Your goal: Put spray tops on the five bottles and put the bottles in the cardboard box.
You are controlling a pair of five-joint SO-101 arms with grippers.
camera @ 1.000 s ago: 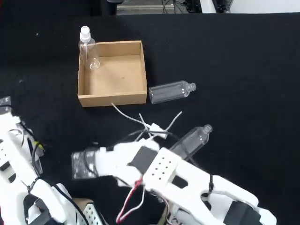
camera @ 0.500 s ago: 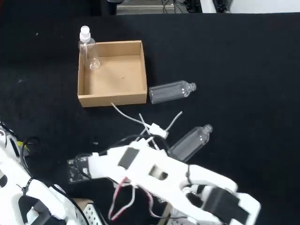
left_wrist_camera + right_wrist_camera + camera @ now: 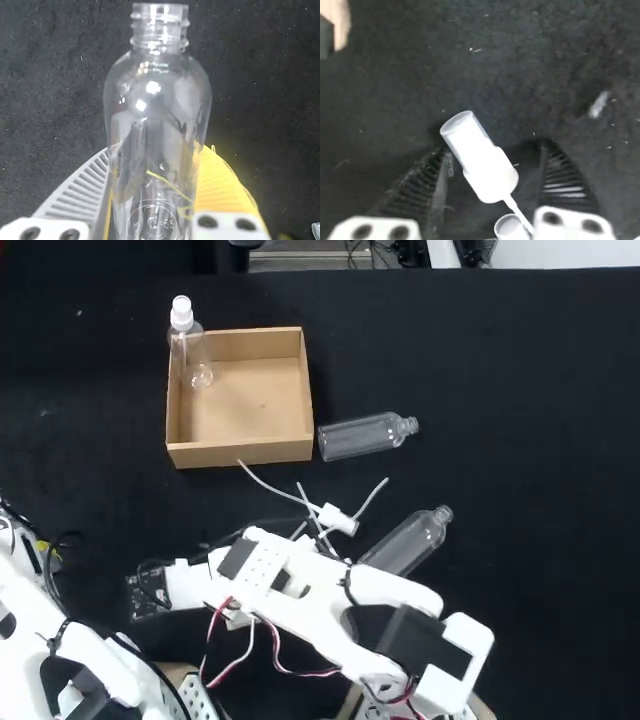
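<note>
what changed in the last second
The right arm swung lower and its gripper slid left over the cloth; the left arm drew back toward the near-left corner. The box, capped bottle, two loose bottles and loose tops stayed put.

Your high camera looked steeply down over the whole black tabletop point(image 3: 520, 360). Your left wrist camera sat tight against a clear bottle point(image 3: 157, 125), your right one close above a spray top point(image 3: 477, 160), both facing down. All three shared that black surface.
</note>
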